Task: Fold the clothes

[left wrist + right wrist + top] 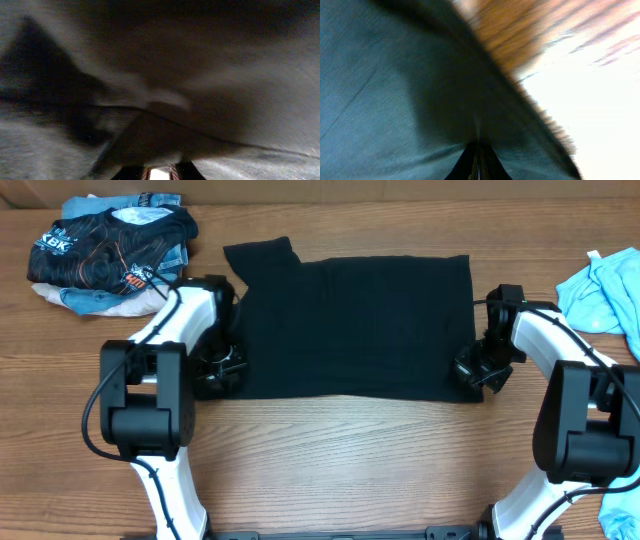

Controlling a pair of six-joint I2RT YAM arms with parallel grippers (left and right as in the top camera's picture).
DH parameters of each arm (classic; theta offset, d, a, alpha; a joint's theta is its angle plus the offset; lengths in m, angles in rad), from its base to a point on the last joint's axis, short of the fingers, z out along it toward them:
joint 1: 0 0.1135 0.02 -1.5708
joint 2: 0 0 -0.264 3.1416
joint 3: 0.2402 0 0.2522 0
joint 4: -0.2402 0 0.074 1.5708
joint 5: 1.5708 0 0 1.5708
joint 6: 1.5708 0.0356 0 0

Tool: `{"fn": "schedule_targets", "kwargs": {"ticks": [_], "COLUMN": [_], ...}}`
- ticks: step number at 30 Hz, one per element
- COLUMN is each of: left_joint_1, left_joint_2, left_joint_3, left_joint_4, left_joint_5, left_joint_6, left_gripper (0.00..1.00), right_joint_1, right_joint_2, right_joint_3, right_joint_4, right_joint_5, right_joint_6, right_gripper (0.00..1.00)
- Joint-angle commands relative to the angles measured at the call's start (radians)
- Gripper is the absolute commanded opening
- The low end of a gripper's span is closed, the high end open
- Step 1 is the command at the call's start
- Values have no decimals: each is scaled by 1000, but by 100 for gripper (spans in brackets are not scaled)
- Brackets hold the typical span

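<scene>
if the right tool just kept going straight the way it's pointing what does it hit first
The black T-shirt: the right tool is shut on its edge and fabric fills the line just ahead. Wooden table likely lies beyond; depth is blurred.

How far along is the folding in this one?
Done: the black T-shirt lies spread flat on the table. In hand: the left pincer and right pincer each seem to pinch a near corner, the right clearly shut on cloth. Still to do: one sleeve sticks out at the far left, and no compact fold shows yet.
</scene>
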Motion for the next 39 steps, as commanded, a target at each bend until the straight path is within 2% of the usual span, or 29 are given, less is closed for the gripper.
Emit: {"fn": "schedule_targets", "kwargs": {"ticks": [1, 10, 16, 22, 23, 24, 25, 26, 27, 28, 29, 30, 39], "left_joint_1": [62, 83, 76, 43, 35, 29, 22, 16, 11, 6, 3, 1, 6], "left_joint_2": [24, 20, 4, -68, -87, -102, -120, -133, -146, -158, -165, -171, -167], "left_joint_3": [-33, 12, 128, 248, 265, 278, 295, 307, 318, 327, 332, 336, 344], "left_joint_4": [33, -6, -127, -212, -214, -211, -206, -198, -182, -159, -136, -109, 216], "left_joint_5": [-156, -185, -184, -183, -179, -171, -155, -140, -119, -98, -84, -68, 38], "left_joint_6": [34, 49, 45, 29, 29, 29, 29, 29, 30, 30, 30, 31, 40], "left_gripper": [15, 14, 9, 12, 17, 28, 46, 89, 100, 100, 100, 100, 100], "right_joint_1": [-17, -87, -101, -101, -101, -101, -101, -101, -101, -101, -100, -100, -93], "right_joint_2": [-10, -12, -18, -64, -68, -69, -69, -69, -69, -69, -69, -69, -68], "right_joint_3": [-19, 24, 105, 235, 269, 297, 332, 359, 376, 394, 408, 414, 413], "right_joint_4": [0, -62, -139, -222, -236, -245, -250, -244, -235, -222, -207, -189, 5], "right_joint_5": [133, 141, 153, 151, 142, 127, 98, 62, 34, 5, -16, -31, -108], "right_joint_6": [38, 70, 71, 64, 38, 10, -28, -70, -102, -125, -130, -129, -130], "right_gripper": [4, 4, 4, 4, 7, 13, 26, 43, 65, 84, 96, 100, 100]}}
